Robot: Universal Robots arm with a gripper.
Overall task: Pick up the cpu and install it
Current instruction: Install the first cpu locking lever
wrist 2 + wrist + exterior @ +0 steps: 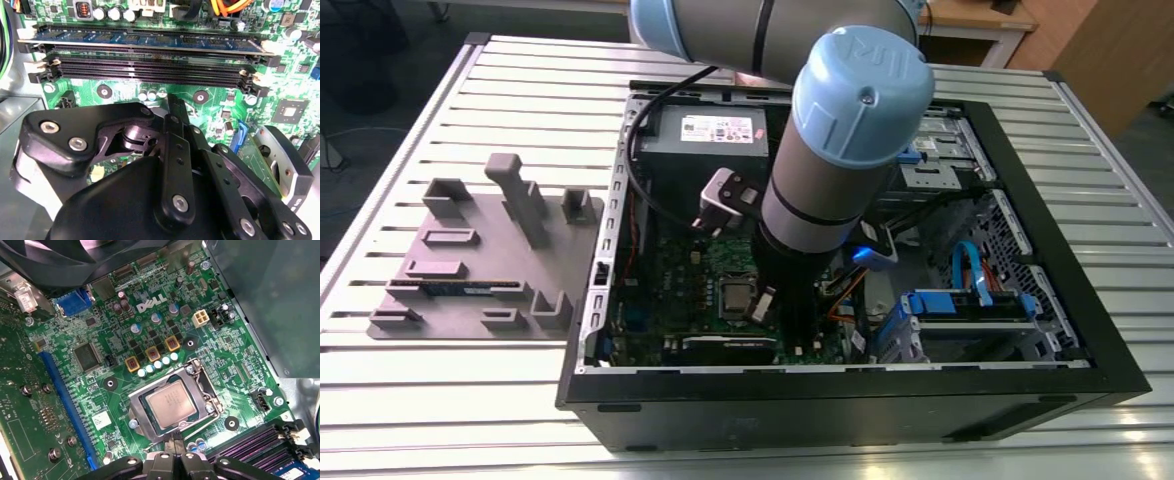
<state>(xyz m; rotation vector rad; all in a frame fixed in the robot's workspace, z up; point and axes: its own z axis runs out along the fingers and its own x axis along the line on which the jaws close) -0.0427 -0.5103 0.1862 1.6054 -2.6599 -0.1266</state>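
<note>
While my arm reached down into the open computer case [854, 395], the cpu [171, 403] already lay seated in its metal-framed socket [172, 407] on the green motherboard [100, 390], presumably so the frame could hold it flat. My gripper [172, 440] hung just off the socket's edge facing the memory slots, its fingers drawn together and grasping nothing. Memory slots [150, 65] crowded one side; case walls left me only a tight lane straight up.
</note>
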